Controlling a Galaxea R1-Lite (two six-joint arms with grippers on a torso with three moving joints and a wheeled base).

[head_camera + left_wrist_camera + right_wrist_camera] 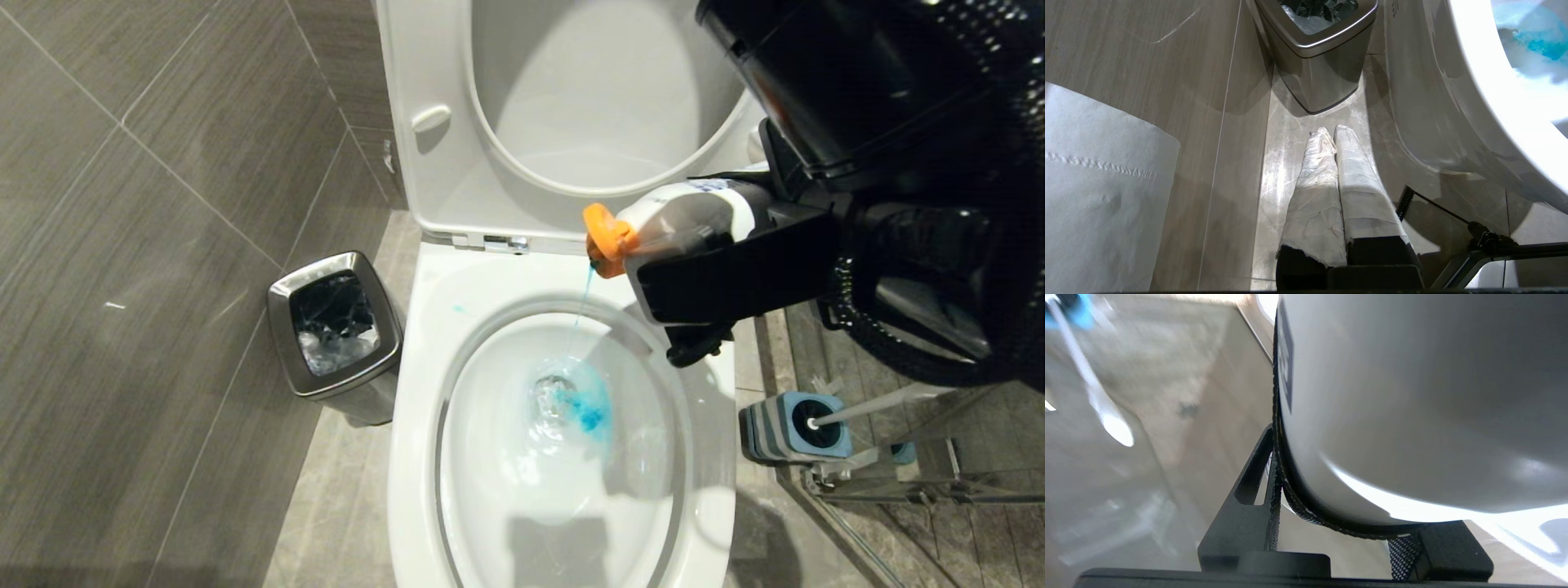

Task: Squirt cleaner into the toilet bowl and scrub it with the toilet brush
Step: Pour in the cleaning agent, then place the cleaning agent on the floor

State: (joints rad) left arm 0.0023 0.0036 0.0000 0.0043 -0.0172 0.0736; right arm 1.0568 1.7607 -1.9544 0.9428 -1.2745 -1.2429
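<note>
Turquoise cleaner (586, 404) streamed below the right gripper (718, 269), which clamped the tilted bottle (694, 216); a drifting nozzle could splash the toilet bowl (563, 482) rim.

hidden and cut-off items

right gripper (727, 273) covers most of the bottle (694, 216); label unreadable. toilet bowl (424, 343) front rim cut off by the frame edge. toilet brush (878, 404) head sunk inside its holder (784, 429); handle blurred in the right wrist view.
</note>
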